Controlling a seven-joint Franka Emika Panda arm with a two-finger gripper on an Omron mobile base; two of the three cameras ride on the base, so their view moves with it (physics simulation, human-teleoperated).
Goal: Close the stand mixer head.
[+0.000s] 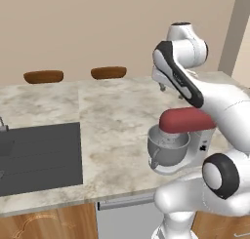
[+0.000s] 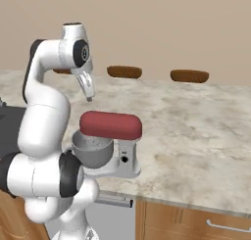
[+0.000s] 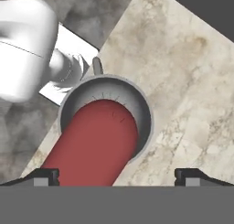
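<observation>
Dark-red stand mixer head (image 2: 111,125) down over grey bowl (image 2: 91,151).

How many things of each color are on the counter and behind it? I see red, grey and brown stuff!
Red: 1, the stand mixer head
Grey: 2, the metal bowl and the dark panel at the left
Brown: 3, the stool seats behind the counter
Total: 6
</observation>
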